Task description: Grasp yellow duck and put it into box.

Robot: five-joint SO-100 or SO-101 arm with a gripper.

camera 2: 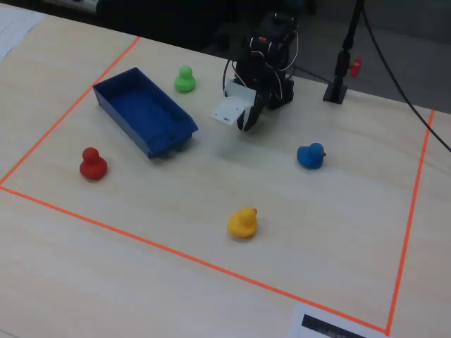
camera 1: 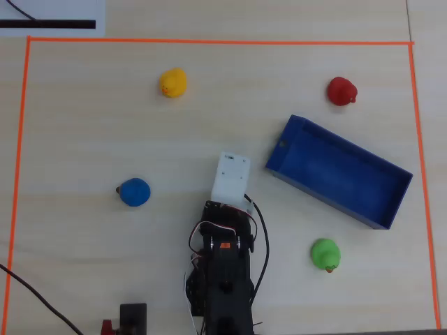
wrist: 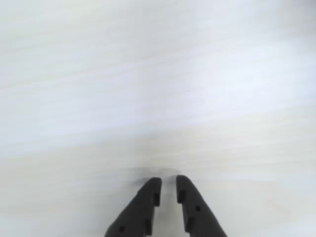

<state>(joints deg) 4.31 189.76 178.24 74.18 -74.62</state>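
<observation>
The yellow duck [camera 1: 172,83] stands alone on the pale wood table, far from the arm; in the fixed view [camera 2: 243,222] it is near the front tape line. The long blue box [camera 1: 335,174] lies empty to the right of the arm, and in the fixed view [camera 2: 144,113] at the left. My gripper [wrist: 168,180] hangs low over bare table close to the arm's base, with its jaws nearly together and nothing between them. It also shows in the fixed view [camera 2: 246,125]. The wrist view shows only bare table, with no duck and no box.
A blue duck [camera 1: 134,192], a red duck [camera 1: 341,91] and a green duck [camera 1: 325,253] stand apart on the table. Orange tape [camera 1: 209,42] frames the work area. A black stand with a cable [camera 2: 338,84] is beside the arm's base.
</observation>
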